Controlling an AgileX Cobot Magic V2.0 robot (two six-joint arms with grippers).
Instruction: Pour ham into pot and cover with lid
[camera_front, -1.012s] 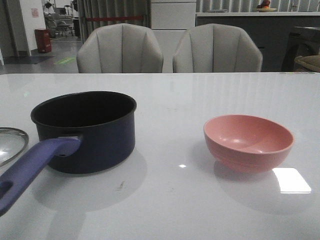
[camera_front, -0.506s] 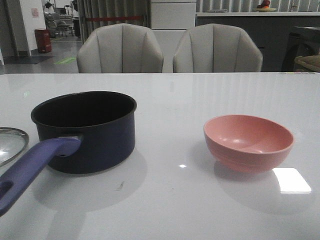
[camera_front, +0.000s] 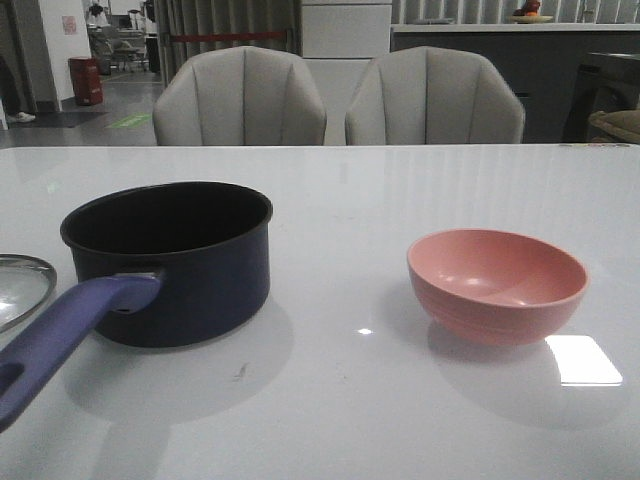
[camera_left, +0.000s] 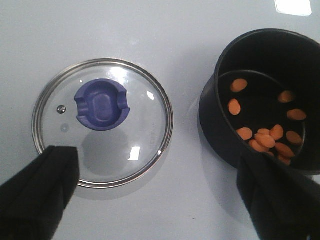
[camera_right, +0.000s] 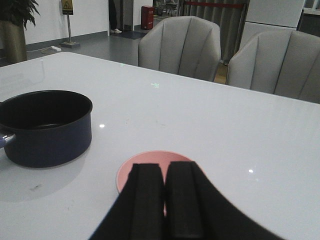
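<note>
Nothing has moved; lid (camera_left: 102, 122) lies beside pot (camera_left: 265, 100) holding ham (camera_left: 267, 135).

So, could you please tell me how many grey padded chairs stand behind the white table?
2. One grey padded chair stands behind the white table left of centre, the other beside it on the right.

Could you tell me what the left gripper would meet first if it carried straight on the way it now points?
Most likely the lid: the open left gripper looks down at the table, its one finger over the lid's rim. The other overlaps the pot; depth is unclear.
</note>
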